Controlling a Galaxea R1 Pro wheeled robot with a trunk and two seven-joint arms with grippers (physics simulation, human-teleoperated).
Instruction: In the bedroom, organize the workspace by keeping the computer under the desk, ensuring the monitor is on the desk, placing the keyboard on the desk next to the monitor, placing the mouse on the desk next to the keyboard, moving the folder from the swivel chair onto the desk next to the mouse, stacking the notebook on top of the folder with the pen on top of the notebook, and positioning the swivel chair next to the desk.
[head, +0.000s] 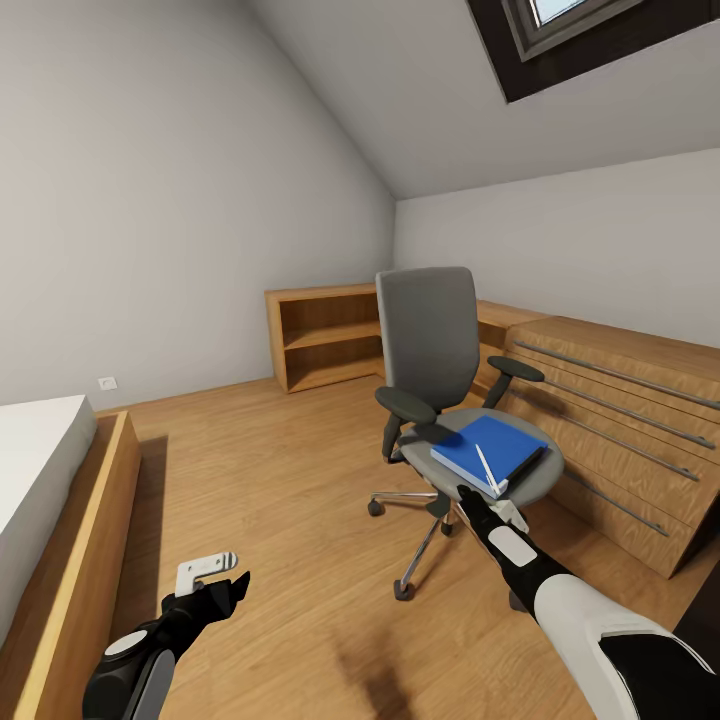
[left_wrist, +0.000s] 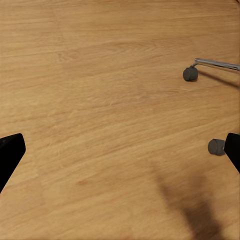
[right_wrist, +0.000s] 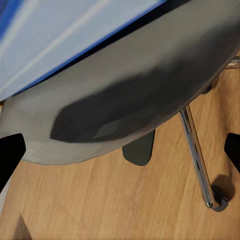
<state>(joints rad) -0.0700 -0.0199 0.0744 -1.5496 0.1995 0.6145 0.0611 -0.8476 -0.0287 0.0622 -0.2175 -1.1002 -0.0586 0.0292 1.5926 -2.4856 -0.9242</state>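
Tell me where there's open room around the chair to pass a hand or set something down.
Bare plank floor lies open between the bed frame and swivel chair. It is crowded on the seat, mostly covered by the folder, and tight between chair and dresser.

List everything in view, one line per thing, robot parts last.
swivel chair: one, grey with black armrests and chrome base, on the floor before the dresser.
folder: one, bright blue, flat on the chair seat.
pen: one, white, lying on the folder.
dresser: one, light oak with metal bar handles, along the right wall.
corner shelves: one unit, oak, open, in the far corner.
bed: one, white top with wooden frame, at left.
skylight: one, dark-framed, in the sloped ceiling.
left gripper: one, open, over bare floor.
right gripper: one, open, at the seat's front edge.
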